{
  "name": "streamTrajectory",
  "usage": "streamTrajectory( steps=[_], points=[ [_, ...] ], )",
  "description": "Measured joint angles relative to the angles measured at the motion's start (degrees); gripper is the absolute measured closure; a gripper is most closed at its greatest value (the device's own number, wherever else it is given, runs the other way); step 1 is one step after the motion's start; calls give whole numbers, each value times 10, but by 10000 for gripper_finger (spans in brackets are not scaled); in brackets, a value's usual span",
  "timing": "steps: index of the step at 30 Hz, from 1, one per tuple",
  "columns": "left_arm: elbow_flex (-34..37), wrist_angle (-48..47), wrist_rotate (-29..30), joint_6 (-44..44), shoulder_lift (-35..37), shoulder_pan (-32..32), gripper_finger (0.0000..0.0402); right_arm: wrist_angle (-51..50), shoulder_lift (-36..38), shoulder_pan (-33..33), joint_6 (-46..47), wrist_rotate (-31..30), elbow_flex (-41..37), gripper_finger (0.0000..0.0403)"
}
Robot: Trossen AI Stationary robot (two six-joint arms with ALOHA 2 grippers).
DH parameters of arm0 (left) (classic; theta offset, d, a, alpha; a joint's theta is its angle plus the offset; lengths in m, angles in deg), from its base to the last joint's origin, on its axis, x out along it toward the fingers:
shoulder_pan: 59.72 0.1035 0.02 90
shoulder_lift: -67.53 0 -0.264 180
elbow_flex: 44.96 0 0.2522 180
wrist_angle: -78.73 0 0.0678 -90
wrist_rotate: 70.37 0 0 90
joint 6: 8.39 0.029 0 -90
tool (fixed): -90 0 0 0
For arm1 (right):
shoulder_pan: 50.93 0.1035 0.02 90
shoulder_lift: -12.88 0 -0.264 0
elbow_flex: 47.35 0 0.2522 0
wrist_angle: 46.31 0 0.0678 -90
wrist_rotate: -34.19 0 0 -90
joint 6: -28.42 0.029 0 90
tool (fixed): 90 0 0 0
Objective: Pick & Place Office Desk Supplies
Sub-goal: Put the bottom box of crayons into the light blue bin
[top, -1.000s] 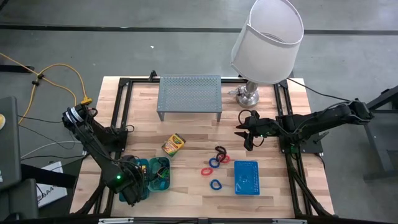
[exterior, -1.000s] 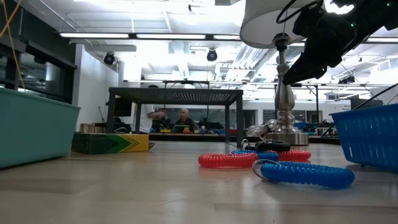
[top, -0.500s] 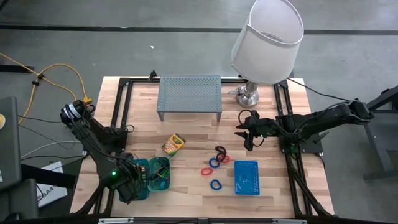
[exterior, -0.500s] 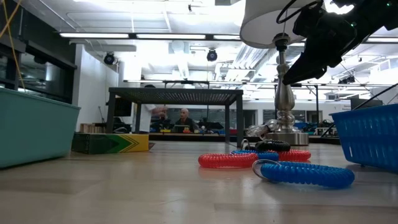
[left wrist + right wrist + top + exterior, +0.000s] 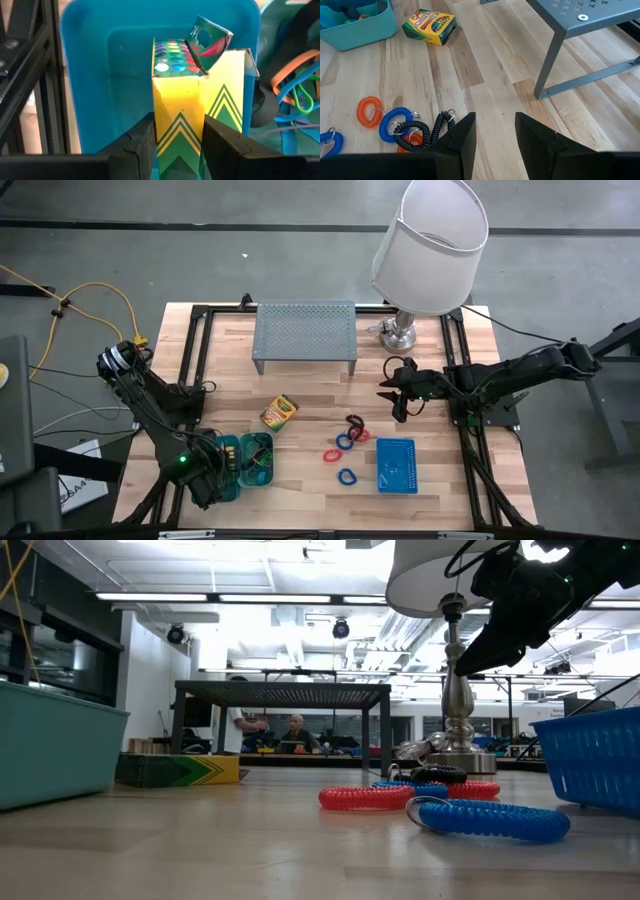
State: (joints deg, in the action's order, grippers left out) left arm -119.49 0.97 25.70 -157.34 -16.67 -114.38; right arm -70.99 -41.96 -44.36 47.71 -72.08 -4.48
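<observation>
My left gripper point(image 5: 207, 477) hangs over the left teal tray point(image 5: 228, 448) at the table's near left. It is shut on a yellow-green crayon box point(image 5: 177, 107) with an open flap. A second yellow-green face point(image 5: 226, 95) shows beside the box, past one finger. Another crayon box point(image 5: 279, 412) lies flat on the table. Red point(image 5: 331, 454), blue point(image 5: 347, 476) and black point(image 5: 354, 423) band loops lie mid-table beside the blue mesh basket point(image 5: 397, 465). My right gripper point(image 5: 398, 395) hovers open above the table at the right. My left gripper pinches the crayon box by its two opposite side faces point(image 5: 161, 142) between its two fingers, coming from above and pointing down. The box's open end with the crayon tips point(image 5: 171, 54) points away from the fingers, over the tray's floor point(image 5: 110, 90). Whether that end rests on the tray, I cannot tell.
A second teal tray point(image 5: 262, 442) holding coloured loops stands right of the first. The grey perforated riser point(image 5: 305, 335) and the white-shaded lamp point(image 5: 430, 245) stand along the far edge. Black frame rails point(image 5: 195, 360) run down both table sides. People show in the room beyond point(image 5: 295, 730).
</observation>
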Motion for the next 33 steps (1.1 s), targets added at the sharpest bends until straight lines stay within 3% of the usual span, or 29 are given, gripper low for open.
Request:
streamTrajectory(
  steps=[33],
  points=[
    [27,26,16,26,0,-3,267,0,0,0,0,0,1,279]
  ],
)
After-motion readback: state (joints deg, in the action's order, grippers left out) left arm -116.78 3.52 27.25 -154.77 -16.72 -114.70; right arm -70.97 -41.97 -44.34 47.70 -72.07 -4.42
